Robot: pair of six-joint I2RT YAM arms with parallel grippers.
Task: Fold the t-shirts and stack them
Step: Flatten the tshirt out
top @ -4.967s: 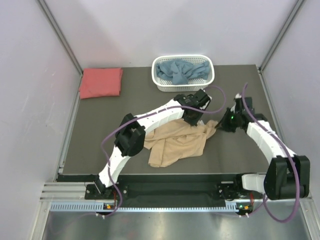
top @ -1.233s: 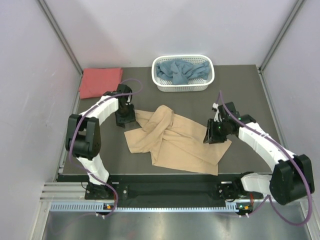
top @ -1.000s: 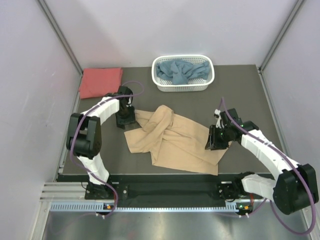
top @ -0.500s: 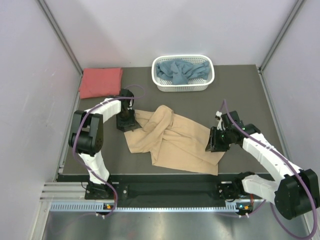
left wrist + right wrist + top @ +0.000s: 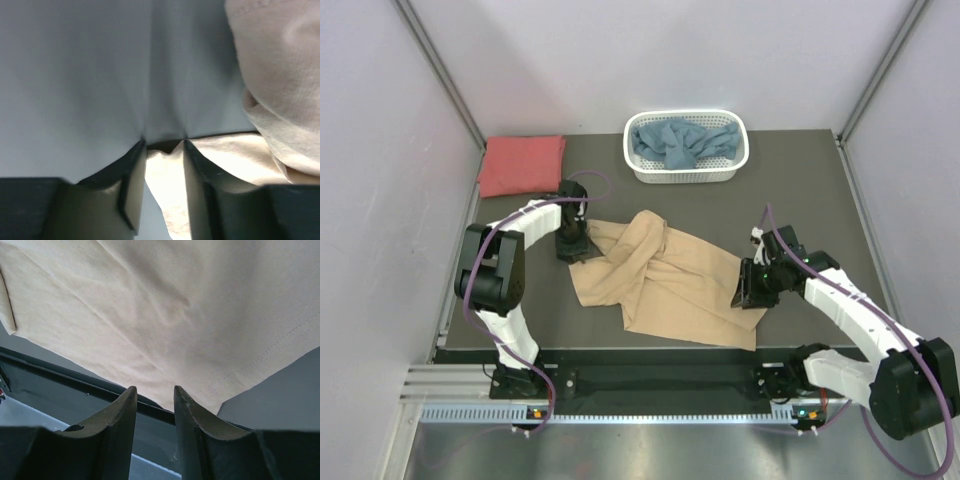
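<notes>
The right gripper (image 5: pixel 746 294) hovers over the near right hem of the tan t-shirt (image 5: pixel 680 285), jaws slightly parted. The shirt lies spread between both arms; the left gripper (image 5: pixel 575 250) is closing on its far left corner. Beyond, a folded coral-red t-shirt (image 5: pixel 521 165), and a blue t-shirt (image 5: pixel 680 143) in the basket (image 5: pixel 686 175).

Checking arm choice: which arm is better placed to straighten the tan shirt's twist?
Probably left: the left gripper sits at a corner of the tan t-shirt, beside the twist, cloth between its fingers; the right gripper hovers over the flat hem.
</notes>
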